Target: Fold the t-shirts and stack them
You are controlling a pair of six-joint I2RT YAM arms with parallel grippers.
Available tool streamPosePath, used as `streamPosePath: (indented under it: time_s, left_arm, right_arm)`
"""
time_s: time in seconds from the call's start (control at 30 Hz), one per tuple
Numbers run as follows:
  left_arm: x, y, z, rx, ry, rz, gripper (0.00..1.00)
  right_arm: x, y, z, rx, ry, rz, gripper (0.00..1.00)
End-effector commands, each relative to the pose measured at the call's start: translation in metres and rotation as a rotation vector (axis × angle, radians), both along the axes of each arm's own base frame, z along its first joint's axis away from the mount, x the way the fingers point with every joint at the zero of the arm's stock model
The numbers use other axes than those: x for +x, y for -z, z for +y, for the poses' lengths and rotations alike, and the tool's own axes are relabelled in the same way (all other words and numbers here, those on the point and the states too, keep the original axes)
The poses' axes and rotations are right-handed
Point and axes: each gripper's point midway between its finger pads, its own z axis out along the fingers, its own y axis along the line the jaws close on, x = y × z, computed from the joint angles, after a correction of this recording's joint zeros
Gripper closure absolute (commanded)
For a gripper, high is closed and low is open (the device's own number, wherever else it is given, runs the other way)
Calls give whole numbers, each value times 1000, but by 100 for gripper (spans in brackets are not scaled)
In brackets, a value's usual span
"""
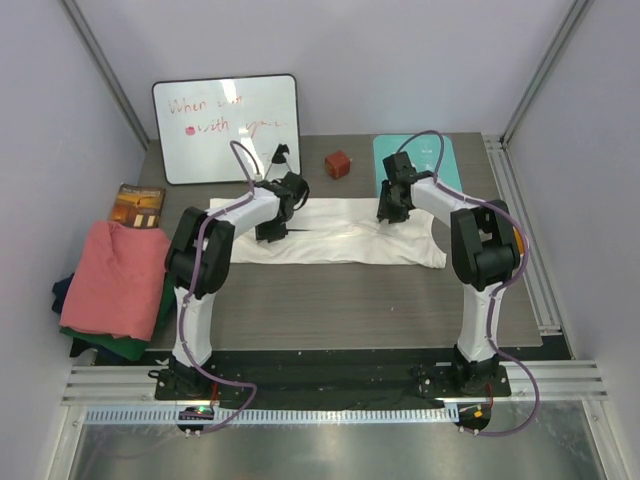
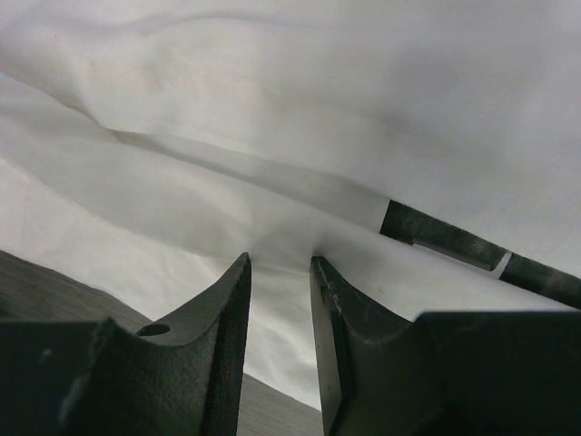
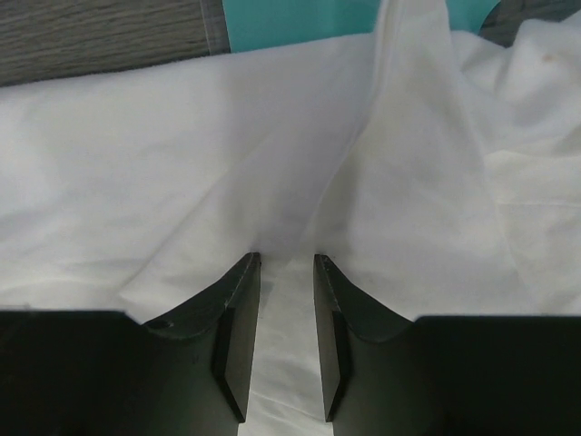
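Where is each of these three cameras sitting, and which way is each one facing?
Top external: above and behind the robot, facing down on the table; left arm and right arm show, bases nearest.
Left wrist: on the left arm, facing past the left fingers onto the white t-shirt.
Right wrist: on the right arm, facing past the right fingers onto that shirt, teal mat beyond.
Shared: all three show the white t-shirt; top and right wrist show the mat.
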Motion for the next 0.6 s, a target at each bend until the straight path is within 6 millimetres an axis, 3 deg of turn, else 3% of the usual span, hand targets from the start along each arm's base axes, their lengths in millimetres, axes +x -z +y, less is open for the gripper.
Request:
streamPosePath:
  time_s: [0.0, 0.23, 0.57]
  left_arm:
    - [-2, 25, -5, 5, 11, 32, 66]
    - [-10, 39, -4, 33, 32, 66, 67]
    - [-15, 42, 0, 50, 44, 74, 67]
  right_arm:
    - [25, -23, 15, 36, -10, -83, 64]
    - [42, -34, 24, 81, 0, -132, 65]
    - [64, -35, 36, 116, 5, -157, 66]
